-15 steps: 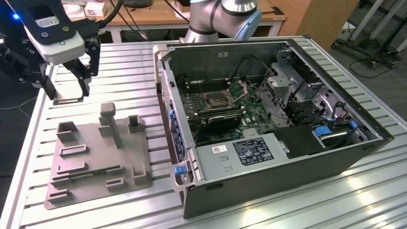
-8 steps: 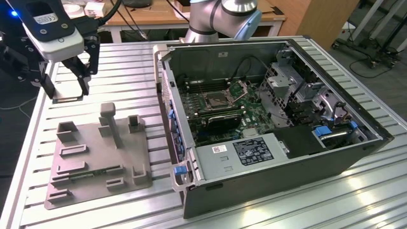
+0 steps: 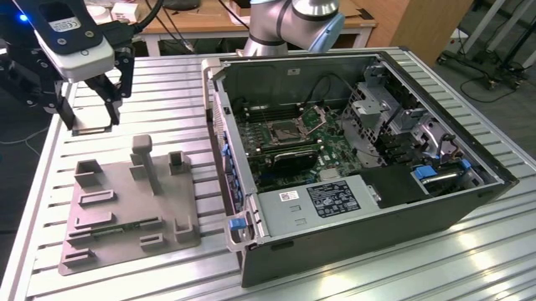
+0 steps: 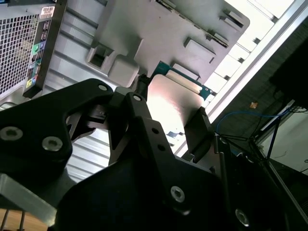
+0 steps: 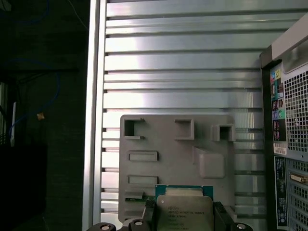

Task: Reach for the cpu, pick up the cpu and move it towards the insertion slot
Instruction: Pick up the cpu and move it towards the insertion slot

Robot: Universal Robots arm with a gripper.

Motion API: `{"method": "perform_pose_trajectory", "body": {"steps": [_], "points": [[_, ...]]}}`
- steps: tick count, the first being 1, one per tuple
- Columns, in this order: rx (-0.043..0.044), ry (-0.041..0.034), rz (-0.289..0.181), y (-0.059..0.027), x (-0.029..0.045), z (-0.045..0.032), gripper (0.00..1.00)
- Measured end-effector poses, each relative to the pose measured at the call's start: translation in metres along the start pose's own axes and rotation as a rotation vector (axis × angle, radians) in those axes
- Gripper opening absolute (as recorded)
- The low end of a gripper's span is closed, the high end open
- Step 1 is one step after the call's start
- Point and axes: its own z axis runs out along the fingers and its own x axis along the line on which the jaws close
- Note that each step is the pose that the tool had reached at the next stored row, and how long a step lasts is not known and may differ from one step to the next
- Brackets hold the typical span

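Note:
In the exterior view my gripper [image 3: 90, 120] hangs above the far left of the table, shut on the cpu [image 3: 92, 130], a small flat square chip held level between the two black fingers. The first wrist view shows the chip's silvery top [image 5: 184, 211] with a green edge, clamped between the fingers [image 5: 222, 214] above the grey tray [image 5: 163, 144]. Its pale underside [image 4: 171, 103] faces the second wrist view. The insertion slot [image 3: 285, 130], a dark square socket with a silver frame and raised flap, sits on the green board inside the open computer case, well toward the exterior view's right of the gripper.
The grey plastic tray [image 3: 125, 200] lies below the gripper, with upright posts and a narrow green memory stick [image 3: 125, 226] in it. The open computer case [image 3: 360, 213] fills the exterior view's right half. The slatted metal table [image 3: 167, 94] ends close by at its left edge.

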Motion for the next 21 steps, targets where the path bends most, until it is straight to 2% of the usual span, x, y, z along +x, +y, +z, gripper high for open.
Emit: {"method": "perform_pose_trajectory", "body": {"steps": [4, 21], "points": [[0.0000, 0.0000, 0.000, 0.0000, -0.0039, 0.0000, 0.54], [0.0000, 0.0000, 0.000, 0.0000, -0.0115, 0.0001, 0.54]]}}
